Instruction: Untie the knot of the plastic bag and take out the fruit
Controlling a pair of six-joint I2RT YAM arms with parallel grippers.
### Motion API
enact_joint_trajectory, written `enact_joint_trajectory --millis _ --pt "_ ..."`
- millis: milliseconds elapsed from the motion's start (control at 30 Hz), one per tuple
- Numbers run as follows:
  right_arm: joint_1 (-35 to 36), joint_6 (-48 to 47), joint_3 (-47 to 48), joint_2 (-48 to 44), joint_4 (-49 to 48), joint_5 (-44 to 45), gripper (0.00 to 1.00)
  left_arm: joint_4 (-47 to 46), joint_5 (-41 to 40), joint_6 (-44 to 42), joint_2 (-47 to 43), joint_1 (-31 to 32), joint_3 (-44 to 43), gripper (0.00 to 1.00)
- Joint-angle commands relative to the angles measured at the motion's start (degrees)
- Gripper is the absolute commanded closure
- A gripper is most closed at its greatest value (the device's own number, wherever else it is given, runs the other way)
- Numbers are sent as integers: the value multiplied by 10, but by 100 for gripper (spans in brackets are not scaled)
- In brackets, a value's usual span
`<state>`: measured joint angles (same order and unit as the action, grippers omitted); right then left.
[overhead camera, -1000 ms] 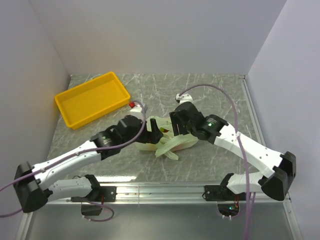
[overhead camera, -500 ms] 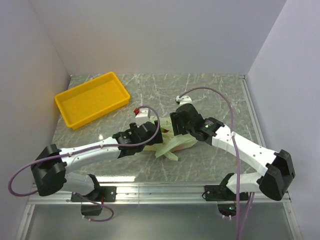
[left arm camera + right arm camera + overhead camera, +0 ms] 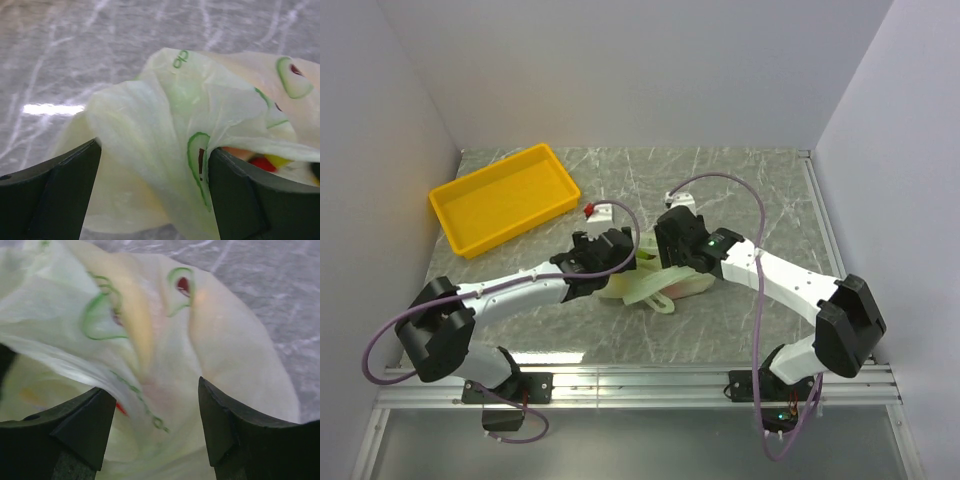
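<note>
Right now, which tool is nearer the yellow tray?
The left tool, on the plastic bag's tray-facing side; the right tool is across the bag, farther from the yellow tray.

Grey marbled table (image 3: pixel 740 180) with yellow tray (image 3: pixel 505 200), plastic bag (image 3: pixel 660 288)

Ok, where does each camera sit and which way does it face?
Top external: above, behind the bases, looking down; both arms meet at the plastic bag.
Left wrist: on the left arm, looking along the left gripper, open around a bag fold.
Right wrist: likewise, right gripper straddling the bag.
Shared: both wrist views glimpse red fruit inside.
</note>
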<state>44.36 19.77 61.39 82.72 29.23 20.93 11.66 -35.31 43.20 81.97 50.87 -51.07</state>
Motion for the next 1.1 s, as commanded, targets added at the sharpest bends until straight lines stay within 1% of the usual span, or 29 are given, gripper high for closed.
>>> enact_joint_trajectory --millis 0,33,133,233,300,333,367,400,433,500,533,600,633,667,700,767,800,833,867,933,967,1067 --pt "-49 36 10 -17 35 86 28 -5 -6 -14 -12 -53 21 12" --pt "-61 41 -9 -28 37 88 29 -6 -4 -15 -16 -80 35 13" --pt "-116 55 -49 -71 47 82 29 -15 8 -30 -32 -113 54 15" --pt "-146 69 -85 -112 60 76 30 -10 9 -48 -36 -160 51 15" --pt "-182 76 -102 -142 62 50 30 -11 16 -68 -44 -185 47 15" --pt "-192 77 -120 -154 61 40 29 -13 28 -78 -47 -215 41 16" --pt "-215 77 -129 -177 58 24 30 -16 37 -87 -52 -231 37 16" --pt "-223 77 -139 -188 57 19 30 -19 57 -107 -57 -248 31 16" --pt "-232 77 -141 -206 58 15 30 -18 66 -116 -58 -277 13 16" --pt "-254 71 -141 -222 69 10 30 -3 85 -133 -55 -304 -10 16" --pt "-260 70 -138 -237 80 9 30 6 108 -134 -54 -325 -37 16" --pt "-270 68 -117 -255 94 -4 30 21 137 -138 -66 -342 -62 17" --pt "-270 66 -109 -276 107 -6 30 27 164 -143 -75 -347 -82 16" --pt "-270 64 -102 -287 112 -7 30 20 175 -154 -87 -346 -84 17" --pt "-270 64 -97 -298 113 -5 30 12 183 -172 -112 -346 -84 17" --pt "-276 62 -103 -321 119 16 30 -1 181 -192 -123 -350 -81 16" --pt "-281 62 -115 -326 119 15 31 2 197 -221 -112 -356 -84 16" --pt "-291 58 -125 -331 114 -1 31 12 217 -232 -100 -370 -96 16" --pt "-297 57 -134 -331 113 -11 31 45 238 -233 -72 -375 -103 16" --pt "-299 76 -162 -335 110 -29 30 80 261 -227 -45 -390 -117 15" --pt "-299 84 -172 -338 102 -58 30 110 265 -219 -35 -394 -118 14" --pt "-299 101 -195 -342 101 -83 30 121 276 -187 -32 -421 -90 12"
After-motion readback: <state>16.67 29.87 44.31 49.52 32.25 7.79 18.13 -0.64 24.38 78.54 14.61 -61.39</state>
